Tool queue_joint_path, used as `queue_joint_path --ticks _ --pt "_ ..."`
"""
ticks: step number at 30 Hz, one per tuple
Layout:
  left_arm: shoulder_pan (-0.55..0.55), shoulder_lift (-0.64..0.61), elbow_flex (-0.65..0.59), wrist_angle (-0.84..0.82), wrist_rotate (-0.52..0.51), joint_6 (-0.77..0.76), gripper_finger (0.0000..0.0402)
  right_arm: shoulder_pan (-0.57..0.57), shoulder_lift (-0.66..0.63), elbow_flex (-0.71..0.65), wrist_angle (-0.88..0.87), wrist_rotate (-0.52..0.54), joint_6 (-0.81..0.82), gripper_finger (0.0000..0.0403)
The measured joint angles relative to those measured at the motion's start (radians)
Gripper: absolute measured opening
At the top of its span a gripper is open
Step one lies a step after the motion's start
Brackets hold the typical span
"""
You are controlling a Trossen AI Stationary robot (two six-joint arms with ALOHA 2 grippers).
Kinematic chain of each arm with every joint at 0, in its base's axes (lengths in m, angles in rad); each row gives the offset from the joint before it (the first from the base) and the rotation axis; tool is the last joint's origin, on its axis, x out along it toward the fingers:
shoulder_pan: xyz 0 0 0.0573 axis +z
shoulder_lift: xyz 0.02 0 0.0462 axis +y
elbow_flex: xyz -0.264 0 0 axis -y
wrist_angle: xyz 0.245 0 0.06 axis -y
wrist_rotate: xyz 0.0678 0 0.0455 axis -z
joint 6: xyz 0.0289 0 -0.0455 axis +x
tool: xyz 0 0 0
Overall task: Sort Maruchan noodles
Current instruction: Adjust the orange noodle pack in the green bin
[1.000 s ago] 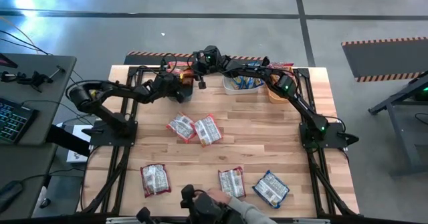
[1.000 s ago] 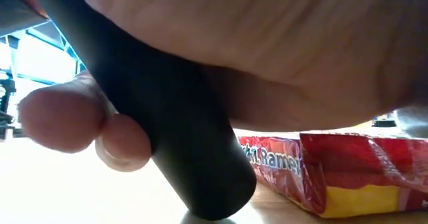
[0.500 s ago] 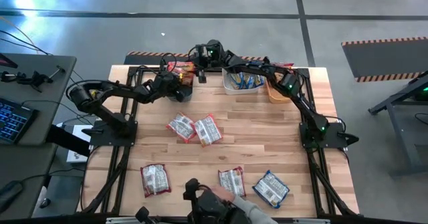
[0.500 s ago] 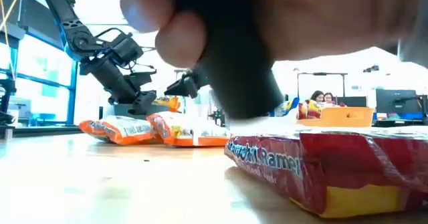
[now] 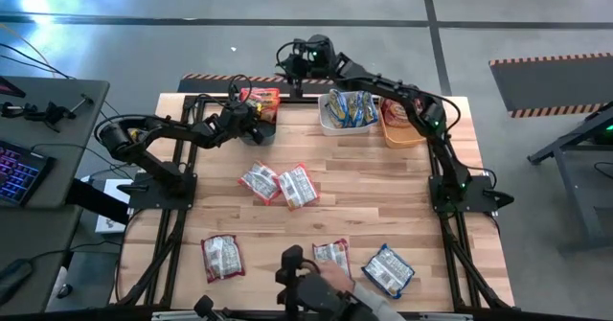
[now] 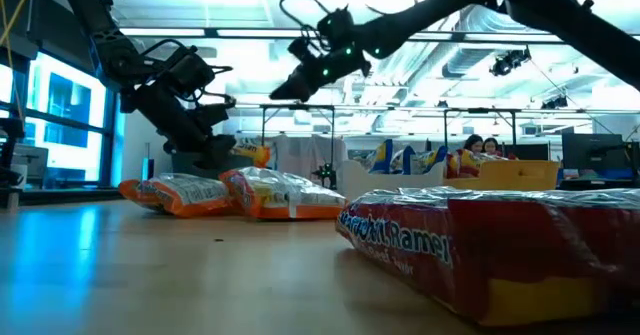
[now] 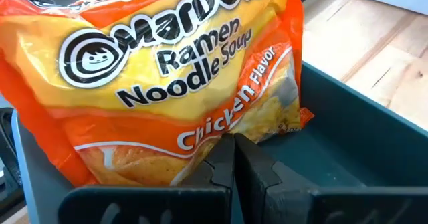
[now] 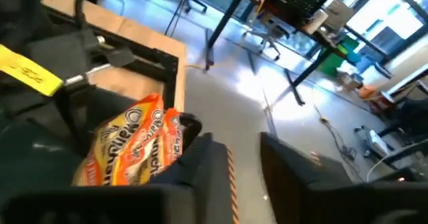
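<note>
An orange Maruchan noodles packet (image 5: 261,99) (image 7: 167,77) lies tilted in the teal bin (image 7: 361,117) at the table's far edge. My left gripper (image 5: 257,122) (image 7: 234,158) is shut at the bin's rim, its tips at the packet's lower edge. High above the far edge, beyond the bin, my right gripper (image 5: 290,60) (image 8: 234,158) stands open and holds nothing. Two packets (image 5: 259,180) (image 5: 297,185) lie back-up at mid-table, and three more (image 5: 221,256) (image 5: 332,254) (image 5: 388,268) lie near the front edge. My left gripper has its shut fingertips (image 7: 227,144) against or just short of the orange packet's lower edge (image 7: 254,127), slanting down from the table's left. I cannot tell whether they touch it.
A white bin (image 5: 347,112) with blue packets and an orange bin (image 5: 399,122) with a red packet stand to the teal bin's right along the far edge. A person's hand (image 5: 316,287) with a dark object is at the front edge. The red packet (image 6: 480,245) lies close before the low camera.
My right gripper has risen from beside the teal bin and drawn away beyond the table's far edge. The person's hand with the dark object, which covered the low camera, has moved off it toward the right along the front edge.
</note>
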Motion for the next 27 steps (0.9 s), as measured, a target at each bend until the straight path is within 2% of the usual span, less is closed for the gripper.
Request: queue_joint_path --ticks 4,6,11,17,27 --pt "0.000 0.000 0.000 -0.001 0.000 0.007 0.0000 -0.009 -0.032 0.000 -0.039 -0.002 0.008 0.0025" --pt "0.000 0.000 0.000 -0.005 0.000 0.017 0.0000 -0.009 -0.033 0.000 -0.055 -0.004 0.009 0.0007" --pt "-0.005 0.000 0.000 -0.017 0.001 0.039 0.0000 -0.010 -0.032 0.000 -0.095 -0.005 0.026 0.0021" --pt "-0.009 -0.018 0.000 -0.019 0.001 -0.014 0.0006 -0.010 -0.032 -0.001 -0.094 -0.009 0.029 0.0003" --pt "-0.009 -0.094 0.002 -0.058 -0.008 -0.090 0.0004 -0.010 -0.032 -0.001 -0.118 -0.033 0.062 0.0001"
